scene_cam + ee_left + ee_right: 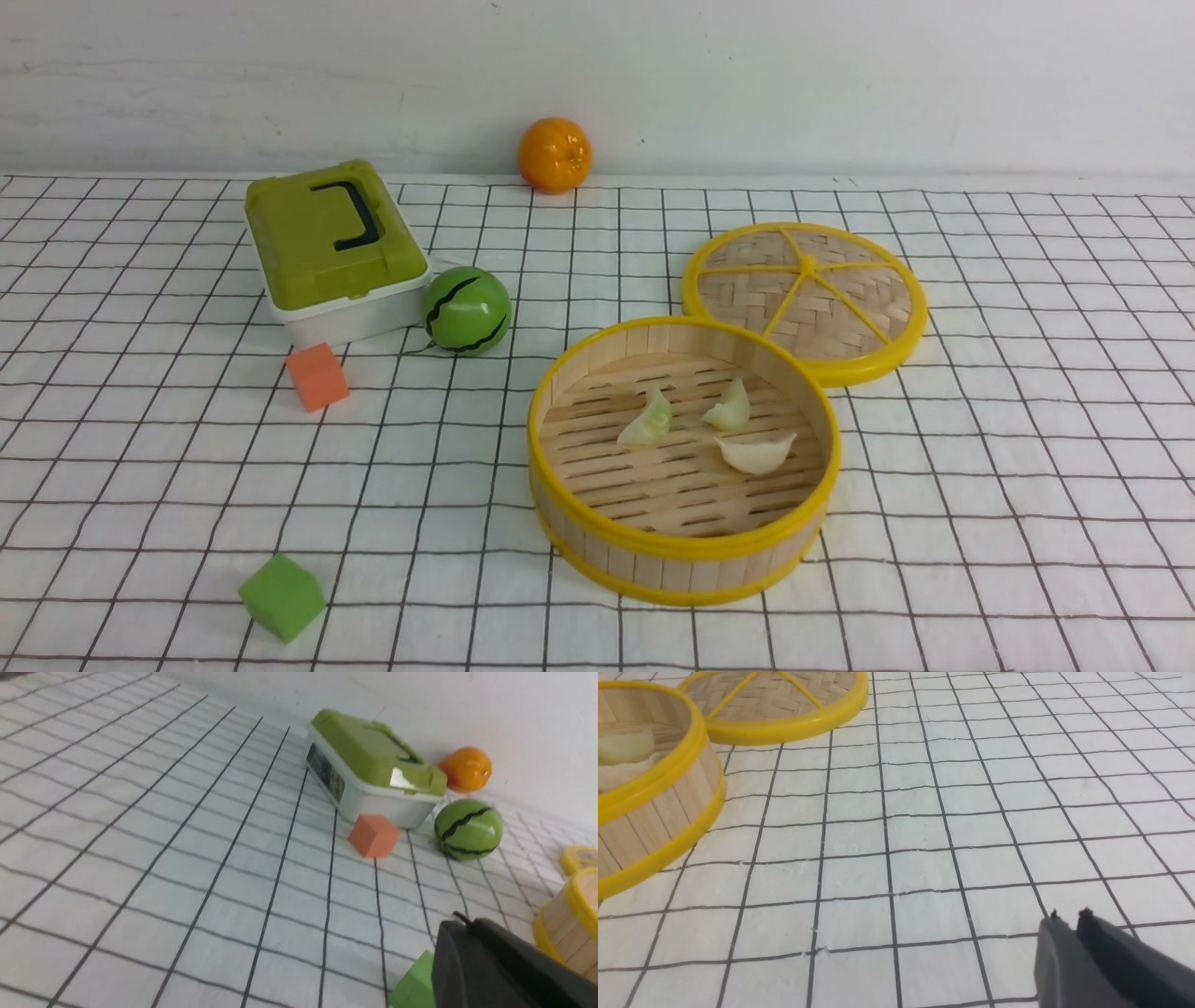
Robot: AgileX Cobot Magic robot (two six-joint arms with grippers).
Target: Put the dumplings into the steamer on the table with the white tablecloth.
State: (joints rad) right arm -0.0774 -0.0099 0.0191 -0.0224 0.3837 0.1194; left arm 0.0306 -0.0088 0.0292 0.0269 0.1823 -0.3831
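The steamer [681, 551] stands on the white tablecloth [1008, 467] that covers the table, right of centre. Three dumplings lie on its slatted floor: one pale green [647, 422], one whitish behind [730, 409], one whitish to the right [758, 454]. Neither arm shows in the front view. My left gripper [462, 919] is shut on nothing, above the cloth beside the green cube [413, 984], with the steamer [567, 924] just off to one side. My right gripper [1068, 914] hovers over bare cloth with a narrow gap between its tips and nothing in it, well apart from the steamer [654, 807], where two dumplings show.
The flat woven lid [805, 301] lies behind the steamer, touching it. On the left are a green-lidded box [331, 247], a striped green ball [466, 310], an orange cube [317, 376] and a green cube [282, 597]. An orange [555, 154] sits by the back wall.
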